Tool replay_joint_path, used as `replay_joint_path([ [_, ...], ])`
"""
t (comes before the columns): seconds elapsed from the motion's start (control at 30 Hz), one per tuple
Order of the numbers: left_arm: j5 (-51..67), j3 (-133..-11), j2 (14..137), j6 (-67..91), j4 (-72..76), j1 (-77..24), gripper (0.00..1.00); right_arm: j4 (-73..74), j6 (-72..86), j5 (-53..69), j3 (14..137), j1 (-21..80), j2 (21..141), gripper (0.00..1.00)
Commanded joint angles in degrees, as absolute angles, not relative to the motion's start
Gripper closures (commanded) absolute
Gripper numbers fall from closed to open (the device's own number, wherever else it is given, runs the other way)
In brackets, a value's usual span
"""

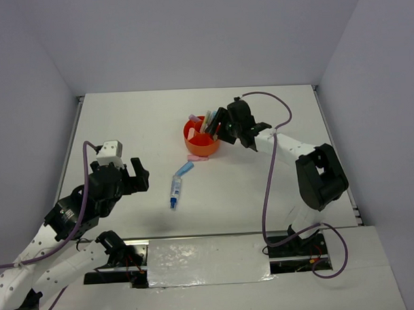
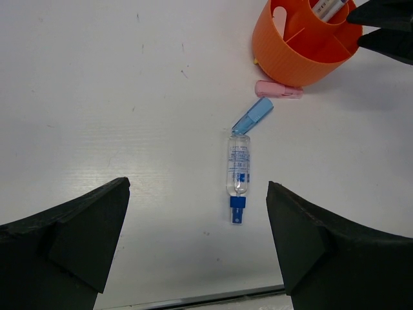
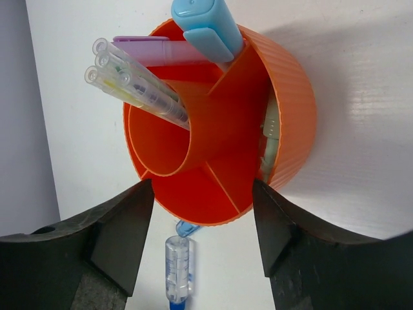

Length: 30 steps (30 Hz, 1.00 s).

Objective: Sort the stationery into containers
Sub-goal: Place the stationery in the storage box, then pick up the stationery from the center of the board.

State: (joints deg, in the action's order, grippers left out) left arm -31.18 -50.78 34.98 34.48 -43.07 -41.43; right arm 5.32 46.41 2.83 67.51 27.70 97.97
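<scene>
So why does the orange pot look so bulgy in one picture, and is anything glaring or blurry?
Right wrist view: the close lens bulges the orange organizer, and the table beside it shines. Left wrist view: the left gripper is near-black, showing little detail. Top view: glare on the shiny strip between the bases.

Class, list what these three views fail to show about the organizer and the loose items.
- Left wrist view: the organizer is cut off by the top edge.
- Right wrist view: a pale item sits mostly behind the organizer's wall, and the tube runs off the bottom edge.
- All views: the tube's print is too small to read.
</scene>
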Motion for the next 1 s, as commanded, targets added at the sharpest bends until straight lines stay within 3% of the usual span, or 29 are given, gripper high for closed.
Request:
replay_joint_path([
  [0.0, -30.67, -50.80, 34.54, 33.40, -40.78, -41.31, 0.01, 6.15, 45.01, 2.46, 68.82, 27.33, 97.04, 0.30],
  [0.2, -30.94, -50.89, 34.54, 33.49, -40.87, -41.22, 0.01, 5.01, 39.84, -1.91, 66.71, 29.52, 90.36, 0.29],
  [0.4, -31.29, -50.89, 35.24, 33.75, -40.87, -41.22, 0.01, 10.89, 31.04, -15.44, 64.43, 39.27, 86.75, 0.31],
  [0.57, -29.97, -50.63, 39.71, 33.75, -39.11, -41.22, 0.01, 8.44, 30.32, -18.10, 56.96, 47.28, 87.28, 0.31],
  [0.73, -18.74, -51.50, 57.07, 37.10, -33.86, -41.31, 0.03, 4.05, 38.84, -20.13, 45.13, 49.13, 78.35, 0.28],
  [0.97, -13.10, -52.91, 76.35, 20.85, -10.32, -41.31, 0.07, 10.27, 41.75, -23.03, 33.42, 49.04, 55.22, 0.26],
])
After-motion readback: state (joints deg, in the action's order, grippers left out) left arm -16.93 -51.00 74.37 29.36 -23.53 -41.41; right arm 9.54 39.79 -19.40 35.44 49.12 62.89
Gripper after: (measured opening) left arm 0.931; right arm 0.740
